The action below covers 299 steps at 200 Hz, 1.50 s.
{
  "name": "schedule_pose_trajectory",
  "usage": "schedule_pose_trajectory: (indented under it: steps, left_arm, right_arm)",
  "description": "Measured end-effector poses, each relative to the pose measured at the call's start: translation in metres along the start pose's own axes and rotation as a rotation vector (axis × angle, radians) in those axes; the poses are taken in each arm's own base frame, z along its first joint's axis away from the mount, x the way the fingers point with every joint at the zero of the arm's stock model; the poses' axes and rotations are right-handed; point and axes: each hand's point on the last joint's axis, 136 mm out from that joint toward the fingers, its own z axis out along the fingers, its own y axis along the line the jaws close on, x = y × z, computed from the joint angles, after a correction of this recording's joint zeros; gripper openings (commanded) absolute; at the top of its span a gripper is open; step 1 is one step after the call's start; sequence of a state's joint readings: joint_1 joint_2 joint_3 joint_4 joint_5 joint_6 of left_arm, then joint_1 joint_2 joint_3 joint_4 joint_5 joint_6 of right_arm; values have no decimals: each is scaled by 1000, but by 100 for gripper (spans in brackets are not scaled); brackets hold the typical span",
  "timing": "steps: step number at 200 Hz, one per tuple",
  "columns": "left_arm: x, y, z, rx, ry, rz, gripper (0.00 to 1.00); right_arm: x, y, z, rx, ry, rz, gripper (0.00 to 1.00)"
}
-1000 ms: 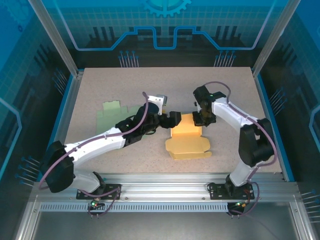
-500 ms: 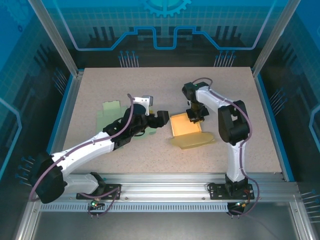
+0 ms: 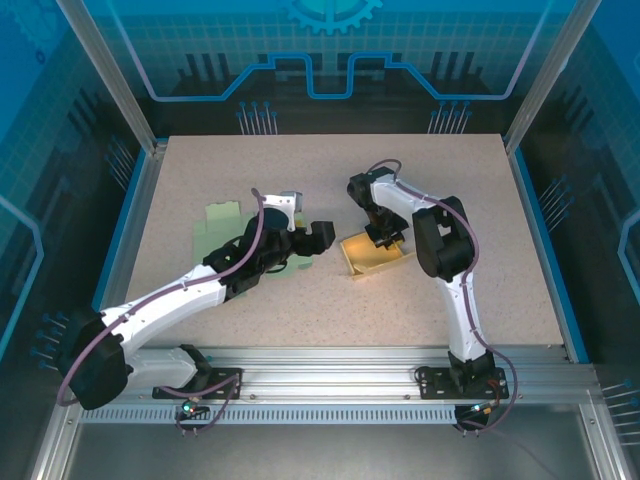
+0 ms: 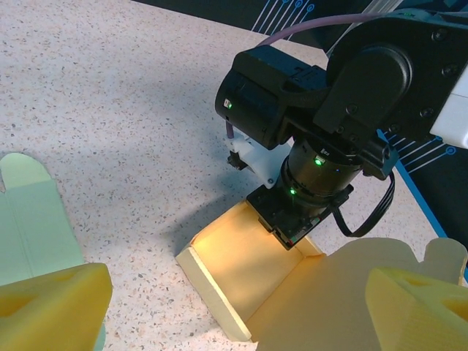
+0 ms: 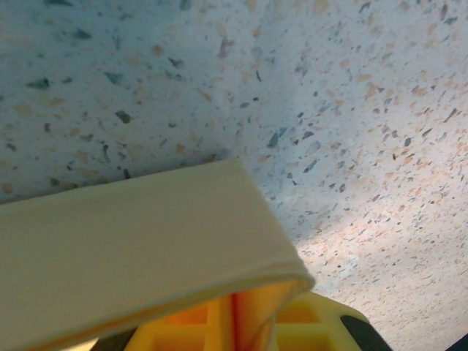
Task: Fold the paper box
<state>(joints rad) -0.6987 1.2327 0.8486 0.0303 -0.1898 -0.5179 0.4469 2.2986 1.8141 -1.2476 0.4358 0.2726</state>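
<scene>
Pinching yellow box (image 4: 210, 291) wall — right fingers (image 5: 186, 330), left fingers (image 4: 51, 307) spread wide

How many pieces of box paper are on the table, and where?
2. A yellow box, partly folded, lies near the middle of the table, held by the right gripper. A green sheet lies flat further left; part of it may be hidden.

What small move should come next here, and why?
Probably ease the open left tool toward the yellow box to steady a raised wall. The right tool pinches one edge of it alone, and the box looks only partly folded, so a second hold would likely help.
</scene>
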Motion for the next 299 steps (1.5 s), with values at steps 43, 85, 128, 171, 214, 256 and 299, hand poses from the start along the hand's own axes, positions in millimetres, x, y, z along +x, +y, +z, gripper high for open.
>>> schedule_pose_trajectory:
  steps: [43, 85, 128, 171, 214, 256, 299]
  left_arm:
    - [-2, 7, 1, -17, -1, -6, 91]
    - [7, 12, 6, -38, 29, -3, 91]
    - [16, 24, 17, -81, 63, 32, 89]
    - [17, 57, 45, -232, 122, 114, 86]
    - [7, 68, 78, -328, 152, 219, 99]
    - [12, 81, 115, -421, 227, 314, 99]
    - [34, 101, 132, -491, 327, 377, 99]
  right_arm:
    - [-2, -1, -16, -27, -52, 9, 55]
    - [-3, -9, -54, -76, -157, 30, 74]
    - [3, -13, -89, -95, -249, 42, 82]
    - [30, -32, -155, -138, -424, 94, 100]
    - [102, -74, -215, -194, -652, 231, 100]
    - [181, -101, -199, -225, -747, 424, 100]
    - [232, -100, -142, -265, -711, 579, 100]
